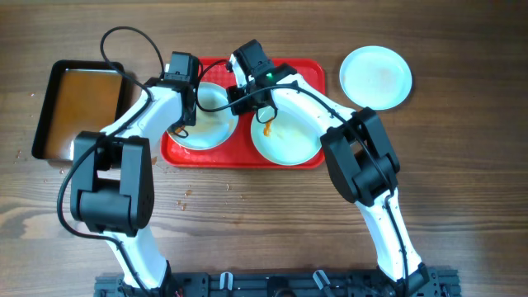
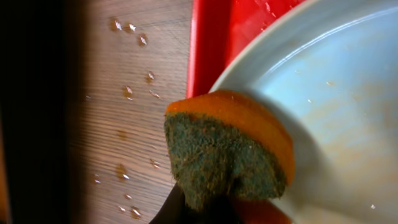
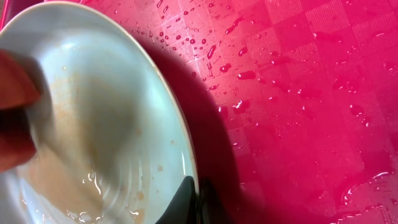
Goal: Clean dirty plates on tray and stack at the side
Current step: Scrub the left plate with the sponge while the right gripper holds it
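Item under work: the left-hand plate (image 1: 206, 124), lying on the tray (image 1: 309, 70) at the end nearest the pan (image 1: 78, 107) of brown water. Its face carries faint tan film and water beads, so cleaning is judged incomplete. The right gripper (image 3: 194, 202) is clamped on this plate's rim at the side toward the tray's middle, one finger above and one below. The left gripper (image 2: 205, 208) is closed around an orange sponge (image 2: 230, 149) with a green scouring face, pressed at the plate's opposite rim, just inside the tray's edge. The second plate (image 1: 289, 140) sits on the tray's other half, with an orange sauce smear (image 1: 266, 128) near its rim, untouched. The third plate (image 1: 375, 77) lies off the tray, beyond its far corner on the right arm's side, and looks clean. Risks noted: the tray surface is wet throughout and droplets (image 2: 127, 93) lie on the table (image 2: 124, 155) beside it, so the glossy plate could slip in the thin rim grip under scrubbing pressure. The sponge works at the very rim, so a push outward could tip the plate or ride it over the tray's low edge. The two wrists are near each other above the plate, and a wide stroke could bring them into contact.
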Robot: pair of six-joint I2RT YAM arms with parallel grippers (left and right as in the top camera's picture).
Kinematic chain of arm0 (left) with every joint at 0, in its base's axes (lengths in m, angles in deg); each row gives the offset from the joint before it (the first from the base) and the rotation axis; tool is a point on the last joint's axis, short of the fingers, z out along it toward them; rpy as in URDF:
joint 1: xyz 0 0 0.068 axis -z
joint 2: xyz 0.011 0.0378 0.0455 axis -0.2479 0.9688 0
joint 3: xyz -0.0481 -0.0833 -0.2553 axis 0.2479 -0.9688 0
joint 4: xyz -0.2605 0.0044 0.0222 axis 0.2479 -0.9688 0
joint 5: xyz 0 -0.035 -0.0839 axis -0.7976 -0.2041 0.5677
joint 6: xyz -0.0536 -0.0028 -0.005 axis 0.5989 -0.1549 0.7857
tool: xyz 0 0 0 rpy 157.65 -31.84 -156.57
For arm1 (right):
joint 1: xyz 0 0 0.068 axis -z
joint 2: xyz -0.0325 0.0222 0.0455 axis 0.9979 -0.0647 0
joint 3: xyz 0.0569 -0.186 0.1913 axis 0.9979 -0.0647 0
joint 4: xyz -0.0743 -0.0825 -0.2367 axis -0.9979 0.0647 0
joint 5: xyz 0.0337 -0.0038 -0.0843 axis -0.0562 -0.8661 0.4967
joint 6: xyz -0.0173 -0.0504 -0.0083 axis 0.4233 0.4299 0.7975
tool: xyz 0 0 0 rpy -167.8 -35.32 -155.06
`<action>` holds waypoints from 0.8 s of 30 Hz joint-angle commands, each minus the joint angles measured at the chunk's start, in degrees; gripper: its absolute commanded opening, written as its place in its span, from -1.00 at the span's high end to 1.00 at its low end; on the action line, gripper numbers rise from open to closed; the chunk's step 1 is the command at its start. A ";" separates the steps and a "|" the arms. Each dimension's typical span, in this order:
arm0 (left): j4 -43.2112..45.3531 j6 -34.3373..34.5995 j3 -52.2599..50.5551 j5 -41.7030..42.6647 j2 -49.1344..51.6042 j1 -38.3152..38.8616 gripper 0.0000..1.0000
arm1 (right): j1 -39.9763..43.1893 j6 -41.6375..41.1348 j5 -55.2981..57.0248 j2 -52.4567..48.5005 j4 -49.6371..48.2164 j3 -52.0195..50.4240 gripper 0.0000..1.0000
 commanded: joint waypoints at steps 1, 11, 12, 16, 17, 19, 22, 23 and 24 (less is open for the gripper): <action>1.99 -1.60 -0.81 -9.60 -2.12 -1.36 0.92 | 0.74 0.15 2.99 -1.60 1.07 0.07 0.91; 7.54 10.34 -0.83 33.05 -6.01 -4.81 0.92 | 0.74 -0.09 2.97 -1.60 1.46 0.07 0.89; 7.32 12.22 -0.83 36.24 -6.01 -5.79 0.92 | 0.74 -0.07 2.97 -1.60 1.51 0.07 0.89; 4.26 14.03 -0.96 46.31 -5.53 -7.93 0.92 | 0.74 -0.81 2.99 -1.60 1.25 0.07 0.89; 2.47 14.01 -1.07 46.31 -5.14 -7.91 0.92 | 0.81 -1.14 2.97 -1.60 1.25 0.07 0.89; 0.37 14.05 -1.64 46.36 -4.07 -7.39 0.92 | 1.01 -0.96 3.02 -1.60 1.27 0.07 0.89; 0.87 15.13 -3.72 46.36 -3.72 -6.12 0.92 | 1.07 -0.98 2.99 -1.60 1.29 0.07 0.90; 1.01 15.37 -4.22 46.45 -3.72 -5.70 0.92 | 1.07 -0.98 2.99 -1.60 1.29 0.07 0.90; 1.03 15.34 -4.61 46.56 -3.72 -5.11 0.92 | 1.07 -0.98 2.99 -1.60 1.29 0.07 0.90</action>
